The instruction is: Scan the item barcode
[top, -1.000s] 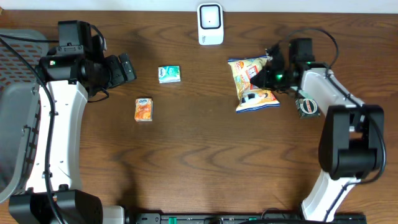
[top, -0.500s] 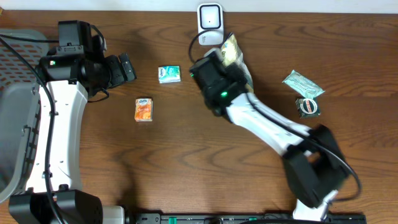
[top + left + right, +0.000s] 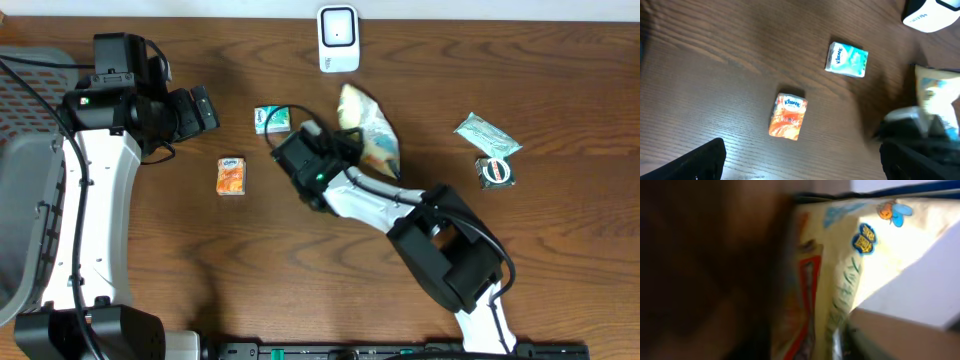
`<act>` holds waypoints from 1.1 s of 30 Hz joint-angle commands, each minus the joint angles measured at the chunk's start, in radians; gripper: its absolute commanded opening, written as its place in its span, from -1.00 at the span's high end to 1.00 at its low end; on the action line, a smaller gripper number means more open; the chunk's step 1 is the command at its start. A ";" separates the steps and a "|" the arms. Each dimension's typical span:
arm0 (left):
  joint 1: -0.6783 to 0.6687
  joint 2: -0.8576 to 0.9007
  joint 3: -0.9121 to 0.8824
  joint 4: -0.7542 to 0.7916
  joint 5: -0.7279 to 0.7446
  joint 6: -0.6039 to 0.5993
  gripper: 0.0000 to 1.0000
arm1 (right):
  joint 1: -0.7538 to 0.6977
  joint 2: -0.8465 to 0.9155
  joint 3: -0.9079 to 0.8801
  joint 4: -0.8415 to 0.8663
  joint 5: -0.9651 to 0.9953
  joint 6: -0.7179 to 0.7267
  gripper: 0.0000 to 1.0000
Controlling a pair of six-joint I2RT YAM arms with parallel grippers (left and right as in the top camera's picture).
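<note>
Mid-table, just on the near side of the scanner: reaching in with the right gripper, pressing against the left edge of the snack bag. Not managing to tell whether clamping down or letting go (nothing but blurred wrapper in the wrist view). Risking a drop if loosening here, leaving the bag flopping printed-side-down and hiding the barcode from the scanner. Also crowding the green tissue pack just to the left, so possibly nudging it. Idling spread wide at far left: the left gripper.
</note>
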 commanded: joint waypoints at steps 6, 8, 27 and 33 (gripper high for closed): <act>0.002 0.006 -0.002 -0.001 -0.007 0.013 -0.96 | 0.041 -0.023 0.008 -0.023 -0.340 0.185 0.03; 0.002 0.006 -0.002 -0.001 -0.007 0.013 -0.96 | 0.036 -0.055 0.008 -0.023 -0.392 0.246 0.03; 0.002 0.006 -0.002 -0.001 -0.007 0.013 -0.96 | -0.343 -0.327 -0.015 -0.287 -1.008 1.009 0.98; 0.002 0.006 -0.002 -0.001 -0.007 0.013 -0.96 | -0.339 -0.242 -0.015 -0.291 -1.018 1.038 0.98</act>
